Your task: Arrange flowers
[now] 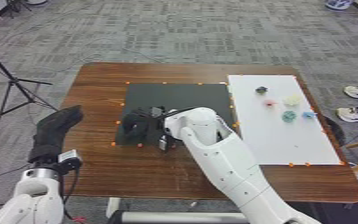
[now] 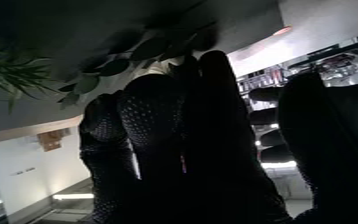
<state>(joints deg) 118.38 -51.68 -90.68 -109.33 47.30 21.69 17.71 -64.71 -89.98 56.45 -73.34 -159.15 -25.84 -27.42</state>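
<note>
In the head view, my right hand (image 1: pixel 136 126) is over the black mat (image 1: pixel 171 92), low and near the mat's left side. My left hand (image 1: pixel 62 119) is at the table's left edge with its fingers extended. Several small flowers lie on the white board, among them a pink flower (image 1: pixel 270 103), a pale yellow flower (image 1: pixel 292 100), a teal flower (image 1: pixel 289 116) and a blue flower (image 1: pixel 309 114). In the right wrist view, dark leaves (image 2: pixel 118 66) are close to the fingertips of my right hand (image 2: pixel 198 145); its thumb stands apart from the fingers. A spiky green plant (image 2: pixel 11 67) is beside the leaves.
The white board (image 1: pixel 291 145) covers the right part of the brown table (image 1: pixel 113 175). Small orange markers line the edges of the mat and board. A black tripod (image 1: pixel 14 80) stands on the floor beyond the table's left side.
</note>
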